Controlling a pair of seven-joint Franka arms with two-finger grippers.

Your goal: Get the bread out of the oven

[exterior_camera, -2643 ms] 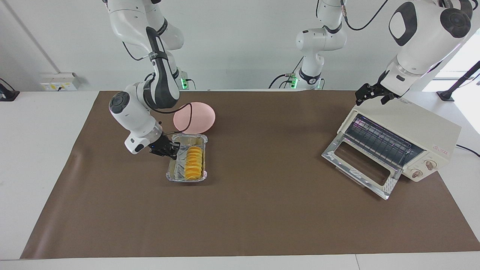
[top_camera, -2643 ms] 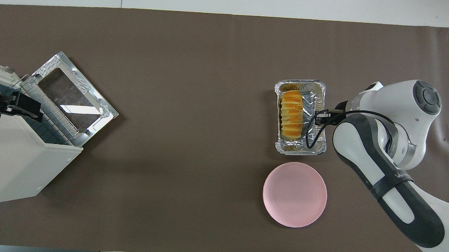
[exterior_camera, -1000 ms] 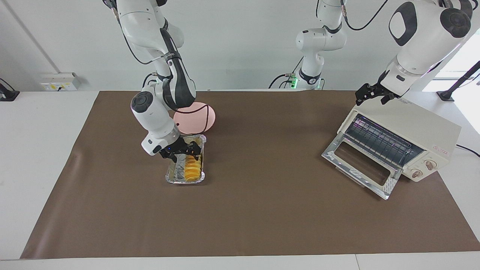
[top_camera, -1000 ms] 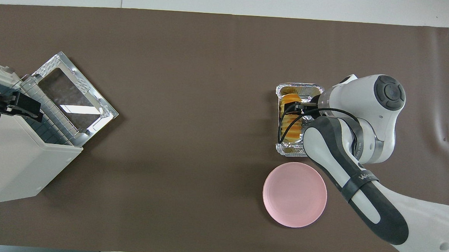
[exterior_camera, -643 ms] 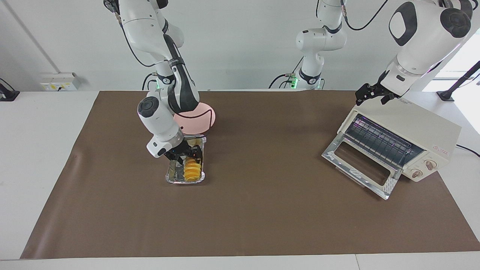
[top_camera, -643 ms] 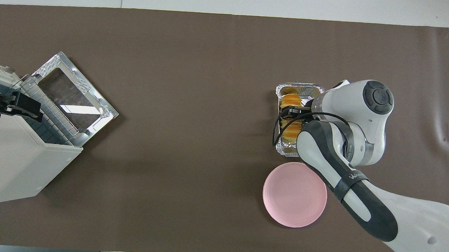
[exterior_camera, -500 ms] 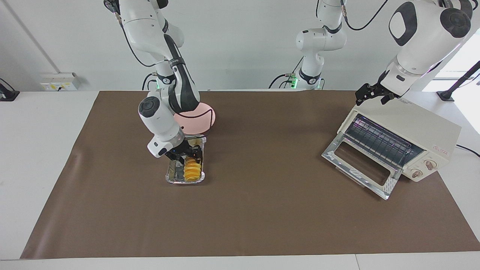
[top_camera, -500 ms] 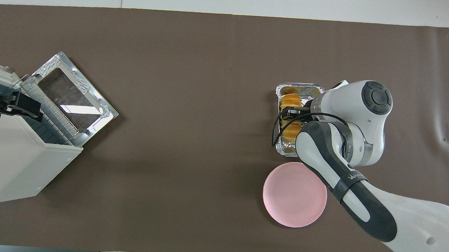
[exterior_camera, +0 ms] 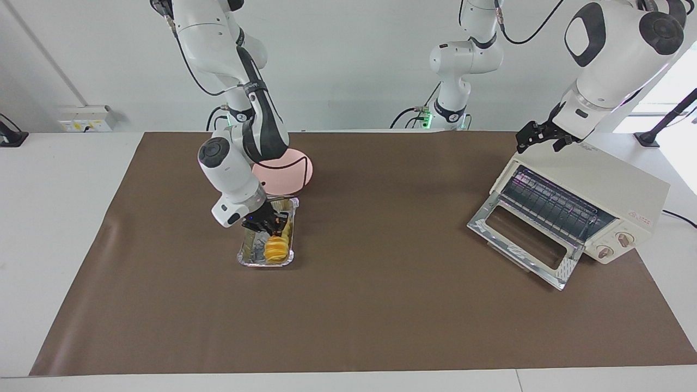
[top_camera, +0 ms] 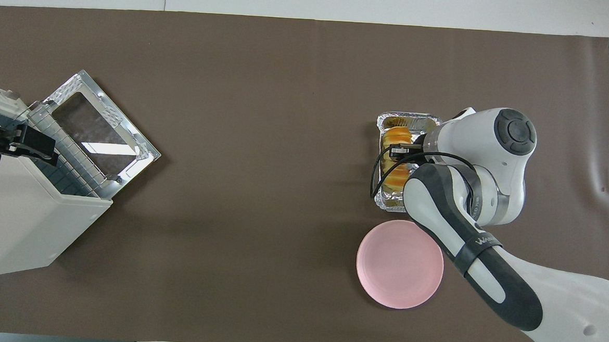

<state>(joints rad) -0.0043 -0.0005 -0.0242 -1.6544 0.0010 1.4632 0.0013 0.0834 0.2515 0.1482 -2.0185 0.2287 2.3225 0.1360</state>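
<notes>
The bread [exterior_camera: 276,247] lies in a foil tray [exterior_camera: 248,256] on the brown mat [exterior_camera: 381,316] that covers the desk [exterior_camera: 54,218], toward the right arm's end and well apart from the oven [exterior_camera: 610,190]. The loaf sits along the side of the tray that faces the oven, and bare foil shows beside it. The right hand [exterior_camera: 267,224] is down in the tray at the middle of the bread, its fingers drawn in around that part of the loaf and touching it; whether the grip is firm I cannot tell. A pink plate [top_camera: 399,263] lies just beside the tray, nearer the robots, with nothing on it. The oven stands at the left arm's end, its glass door [exterior_camera: 525,239] folded down onto the mat and its wire rack [exterior_camera: 550,204] bare. The left hand [exterior_camera: 536,136] waits over the oven's top edge, fingers spread wide and holding nothing.
</notes>
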